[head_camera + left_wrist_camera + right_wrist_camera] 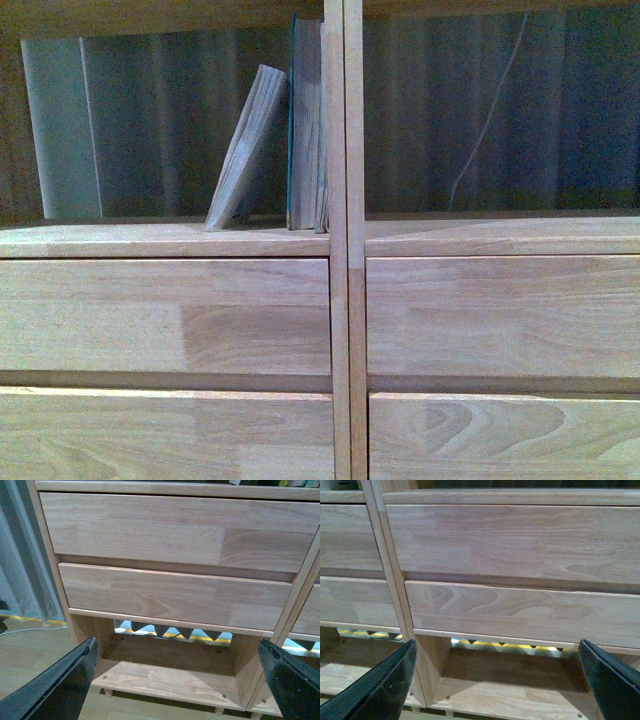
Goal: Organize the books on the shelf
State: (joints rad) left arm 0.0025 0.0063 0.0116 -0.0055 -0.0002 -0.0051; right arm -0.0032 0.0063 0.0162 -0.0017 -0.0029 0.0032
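In the front view two books stand in the left cubby of the light-wood shelf [180,240]. The thin pale-grey softcover [245,145] leans rightward toward the thicker teal-covered book [305,125], which stands upright against the central double divider [343,200]. Neither arm shows in the front view. My left gripper [177,680] is open, its black fingers [65,685] wide apart before the shelf's lower drawer fronts [170,595]. Open too is my right gripper [497,680], facing the drawer fronts [520,610] right of the divider. Nothing lies between either pair of fingers.
Below the drawers runs a low open compartment [165,675] on short peg legs. A grey curtain [20,570] hangs at the shelf's left side, with a pale wood floor [30,650] beneath. A thin cord [490,110] hangs behind the right cubby.
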